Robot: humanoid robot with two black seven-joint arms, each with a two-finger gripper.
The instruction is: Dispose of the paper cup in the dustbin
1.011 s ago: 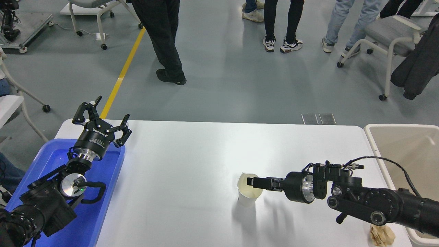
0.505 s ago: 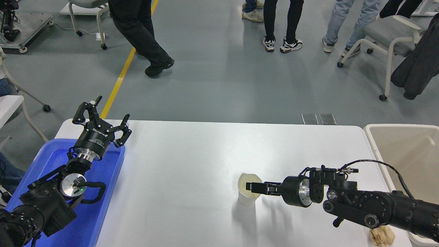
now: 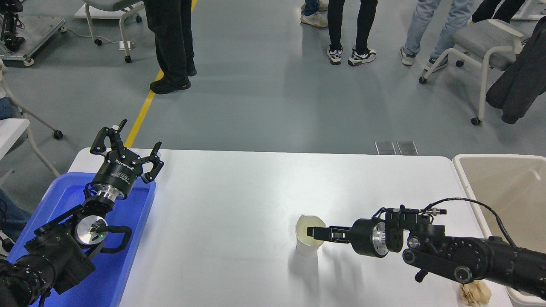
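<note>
Head view, notes from the near edge outward. Crumpled tan paper ball (image 3: 474, 293) lies at the near right corner of the white table (image 3: 256, 187), half under my right forearm. My left gripper (image 3: 126, 147) is parked above the shallow blue plastic tray (image 3: 140, 213) at the left edge, fingers spread wide, holding nothing.

Toward the near edge, right of centre: the small white tapered paper cup (image 3: 308, 240) stands upright on the worktop. My right gripper (image 3: 310, 233) lies level, with its tips at the cup's right rim, one finger reaching over the cream inside. Jaws look narrow around the rim wall, but I cannot tell if they have pinched it.

Change: a second ago this arm sat slightly higher; it has dropped a little and then settled, barely moving over the last half second. Cup has not shifted. I judge this as the grasp being set and the lift not yet begun.

Beyond the right edge stands the large rectangular beige plastic dustbin (image 3: 463, 170), well apart from the cup. Farther off, people stand on the grey floor.
</note>
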